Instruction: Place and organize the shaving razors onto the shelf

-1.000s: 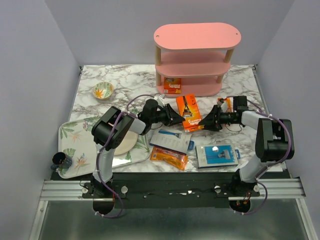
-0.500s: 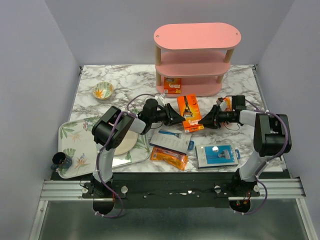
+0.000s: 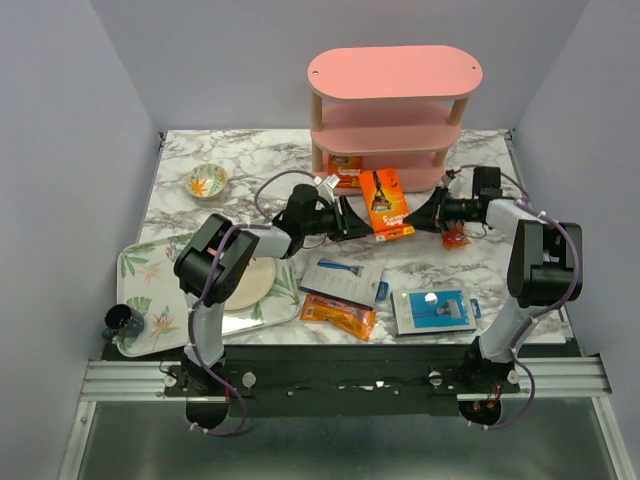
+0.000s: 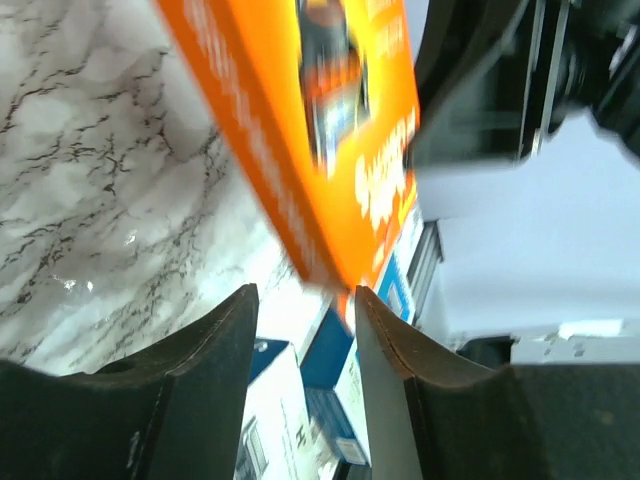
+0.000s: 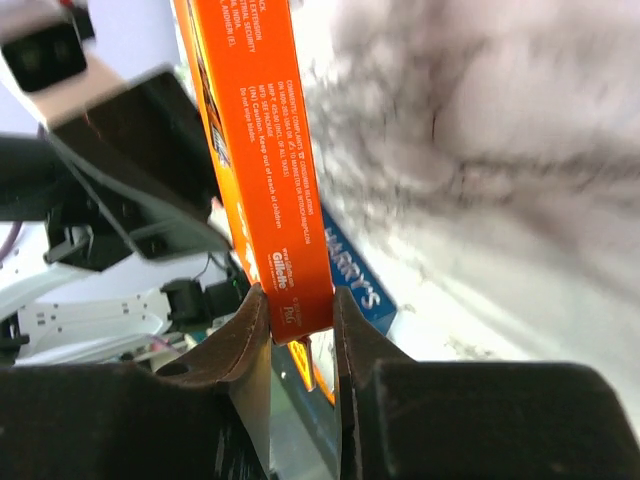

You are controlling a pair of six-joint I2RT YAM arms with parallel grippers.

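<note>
One bright orange, black-printed razor pack (image 3: pixel 386 203)

The shelf (image 3: pixel 390 120) stood at the back of the table (image 3: pixel 250 160), one razor pack (image 3: pixel 346 172) on its bottom tier. Just before it, a Gillette pack (image 3: pixel 385 203) was between the left gripper (image 3: pixel 362 228) and right gripper (image 3: pixel 414 222). A small packet (image 3: pixel 457 238), perhaps another razor pack, lay beside the right one. Nearer lay a Harry's card (image 3: pixel 343 279), a long packet (image 3: pixel 338 316) before it and a second card (image 3: pixel 432 311) rightward. Far left, a plate (image 3: pixel 255 285) lay on the tray (image 3: pixel 150 275), a bowl (image 3: pixel 206 181) behind.
</note>
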